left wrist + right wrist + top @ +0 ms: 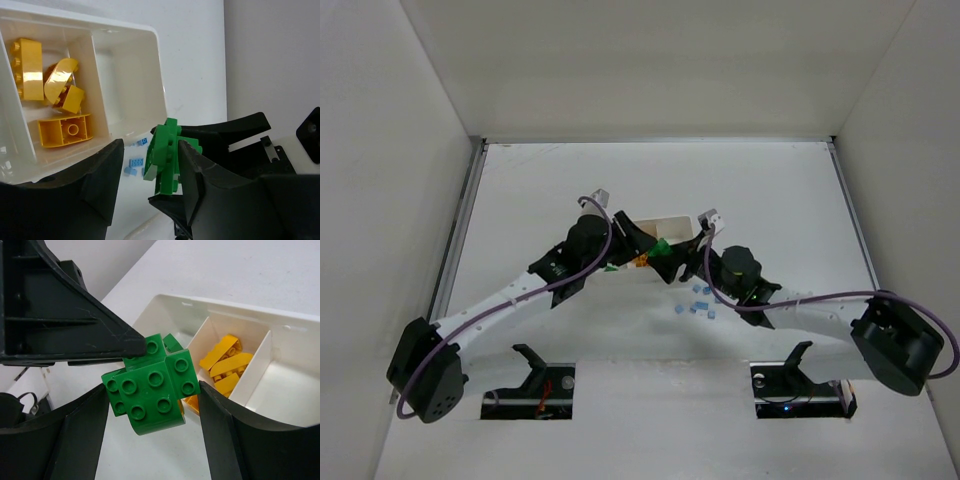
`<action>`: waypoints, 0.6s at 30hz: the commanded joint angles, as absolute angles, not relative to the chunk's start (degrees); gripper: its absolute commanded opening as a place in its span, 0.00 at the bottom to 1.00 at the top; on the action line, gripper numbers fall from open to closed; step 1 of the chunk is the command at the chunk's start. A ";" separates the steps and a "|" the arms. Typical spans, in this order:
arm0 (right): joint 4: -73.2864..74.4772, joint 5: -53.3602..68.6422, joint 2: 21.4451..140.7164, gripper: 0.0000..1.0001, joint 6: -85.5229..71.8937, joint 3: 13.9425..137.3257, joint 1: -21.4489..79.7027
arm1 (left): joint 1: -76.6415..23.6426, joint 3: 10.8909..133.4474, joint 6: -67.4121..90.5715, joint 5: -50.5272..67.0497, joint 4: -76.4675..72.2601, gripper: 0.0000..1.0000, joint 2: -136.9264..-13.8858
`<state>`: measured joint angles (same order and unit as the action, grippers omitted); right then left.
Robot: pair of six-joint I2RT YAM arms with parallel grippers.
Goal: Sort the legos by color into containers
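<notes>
A clump of green legos (150, 390) hangs between the fingers of my right gripper (153, 387), which is shut on it just in front of the white tray (225, 307). My left gripper (150, 146) stands open around the same clump (167, 155). Only its right finger (200, 180) touches the bricks; a wide gap separates them from the left finger (100, 180). Yellow legos (50, 100) lie in one compartment. Tiny light-blue legos (700, 300) are scattered on the table. From above, both grippers meet at the green clump (660, 247).
The compartment (125, 85) beside the yellow bricks looks empty. In the right wrist view, the compartment (285, 390) to the right of the yellow bricks (225, 365) also looks empty. White walls enclose the table on three sides. The arms hide most of the tray (670, 222) from above.
</notes>
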<state>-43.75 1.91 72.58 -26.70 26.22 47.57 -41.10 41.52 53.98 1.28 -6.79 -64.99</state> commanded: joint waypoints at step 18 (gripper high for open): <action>-44.03 1.14 73.57 0.47 -25.66 29.62 49.09 | -41.97 44.56 50.45 0.17 -7.12 0.06 -66.09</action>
